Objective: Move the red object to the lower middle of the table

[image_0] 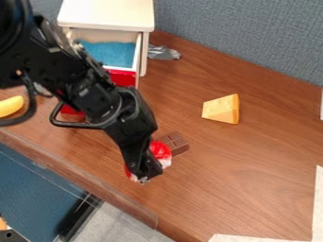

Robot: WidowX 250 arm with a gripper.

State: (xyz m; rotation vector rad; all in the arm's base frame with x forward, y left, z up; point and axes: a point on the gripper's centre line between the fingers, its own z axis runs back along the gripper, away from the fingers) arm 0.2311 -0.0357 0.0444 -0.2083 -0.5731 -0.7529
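Note:
My gripper (pixel 144 172) is low over the table, left of centre, directly in front of a red and white object (pixel 161 150). Parts of that rounded object show on both sides of the gripper, with red at its upper right and lower left and white along its lower right edge. The gripper hides its middle, and I cannot tell whether the two touch. The wooden table (pixel 252 165) lies beneath them.
A chocolate-like brown block (pixel 174 142) sits right beside the red object. Farther right is a yellow wedge (pixel 221 109). A white cabinet (pixel 107 14) with an open drawer stands behind; a yellow item (pixel 11 106) lies far left. The table's edge runs along the lower left.

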